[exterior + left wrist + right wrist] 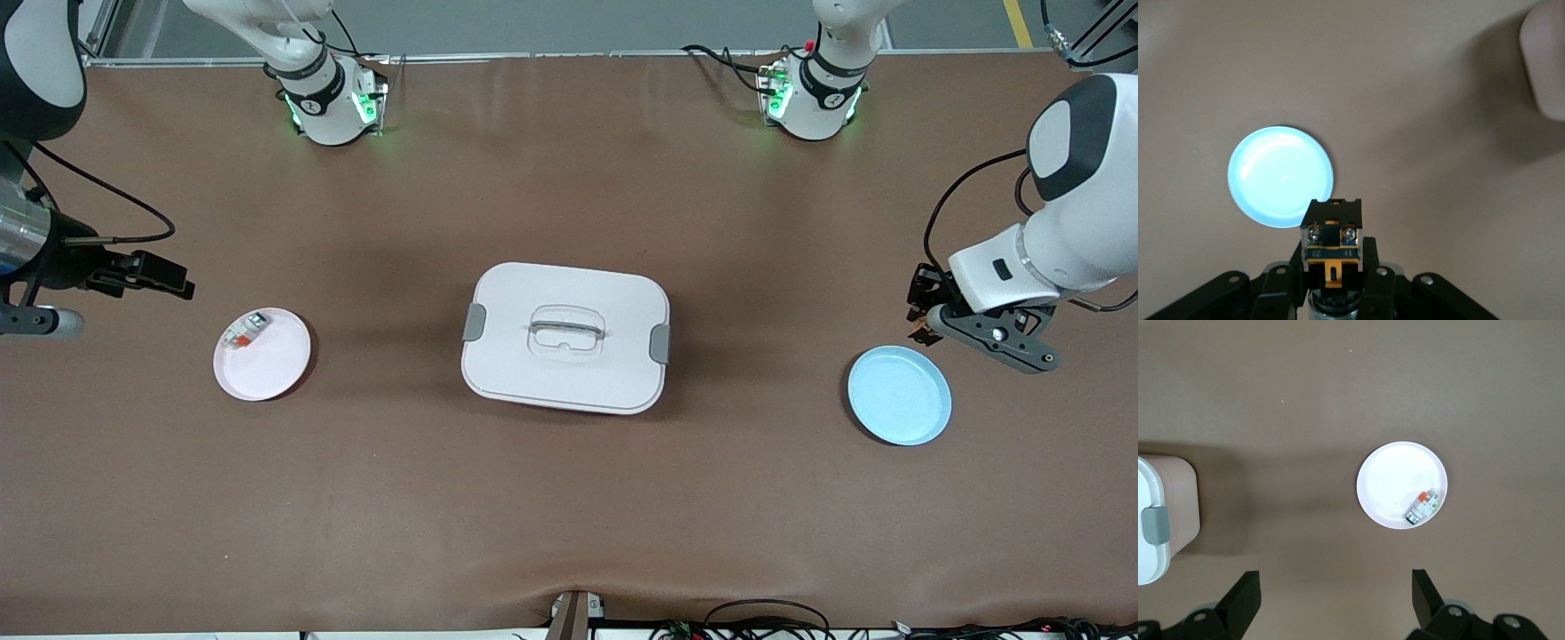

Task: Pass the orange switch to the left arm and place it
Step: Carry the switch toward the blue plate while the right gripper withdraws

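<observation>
Frame right: left gripper (925,320) clamps the orange switch (1331,241) above blue plate's (899,396) upper edge. Frame left: right gripper (1335,593) waits, fingers apart. Box (565,336) sits centre.

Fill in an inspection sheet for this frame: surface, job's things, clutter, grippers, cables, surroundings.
Surface: brown table, bare between items.
Job's things: orange switch held in the left gripper, up in the air beside the blue plate; box mid-table, lid on.
Clutter: white plate holding a small white-grey piece, toward the right arm's end.
Grippers: left shut on the switch; right gripper open, above the table beside the white plate.
Cables: bundles along the table's near edge.
Surroundings: grey floor with a yellow stripe beyond the table's far edge.
</observation>
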Action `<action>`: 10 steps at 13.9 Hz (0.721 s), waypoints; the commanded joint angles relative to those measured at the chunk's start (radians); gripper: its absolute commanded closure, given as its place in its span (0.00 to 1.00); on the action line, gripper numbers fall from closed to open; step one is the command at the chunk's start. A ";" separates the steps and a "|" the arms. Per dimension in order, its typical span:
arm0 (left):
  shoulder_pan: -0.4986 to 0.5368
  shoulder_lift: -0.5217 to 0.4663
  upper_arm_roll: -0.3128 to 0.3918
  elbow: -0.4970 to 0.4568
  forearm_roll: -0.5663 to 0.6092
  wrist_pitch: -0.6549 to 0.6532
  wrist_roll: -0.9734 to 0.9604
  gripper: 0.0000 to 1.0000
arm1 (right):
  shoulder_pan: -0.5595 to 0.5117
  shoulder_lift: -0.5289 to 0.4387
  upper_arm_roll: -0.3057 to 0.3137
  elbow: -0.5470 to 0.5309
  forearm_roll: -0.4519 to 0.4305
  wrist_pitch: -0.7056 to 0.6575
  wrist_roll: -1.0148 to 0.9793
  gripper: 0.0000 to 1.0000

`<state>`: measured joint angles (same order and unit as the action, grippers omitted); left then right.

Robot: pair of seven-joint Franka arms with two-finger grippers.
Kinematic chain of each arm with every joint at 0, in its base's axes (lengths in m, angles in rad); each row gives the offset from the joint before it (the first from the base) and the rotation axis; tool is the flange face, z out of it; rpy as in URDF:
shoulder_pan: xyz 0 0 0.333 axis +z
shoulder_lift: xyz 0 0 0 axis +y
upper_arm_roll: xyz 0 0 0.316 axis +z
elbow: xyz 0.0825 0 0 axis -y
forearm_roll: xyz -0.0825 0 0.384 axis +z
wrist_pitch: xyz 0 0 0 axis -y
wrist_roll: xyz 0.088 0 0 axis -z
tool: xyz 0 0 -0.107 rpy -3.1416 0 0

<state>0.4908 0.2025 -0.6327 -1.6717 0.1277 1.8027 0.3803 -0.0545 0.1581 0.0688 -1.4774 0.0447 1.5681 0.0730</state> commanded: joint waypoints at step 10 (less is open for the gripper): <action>0.043 -0.029 -0.007 0.017 0.030 -0.083 0.186 1.00 | -0.051 -0.002 0.016 0.051 -0.028 0.000 0.001 0.00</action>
<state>0.5082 0.1899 -0.6328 -1.6565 0.1460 1.7483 0.5156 -0.0938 0.1580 0.0697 -1.4333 0.0225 1.5705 0.0738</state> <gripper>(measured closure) 0.656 0.000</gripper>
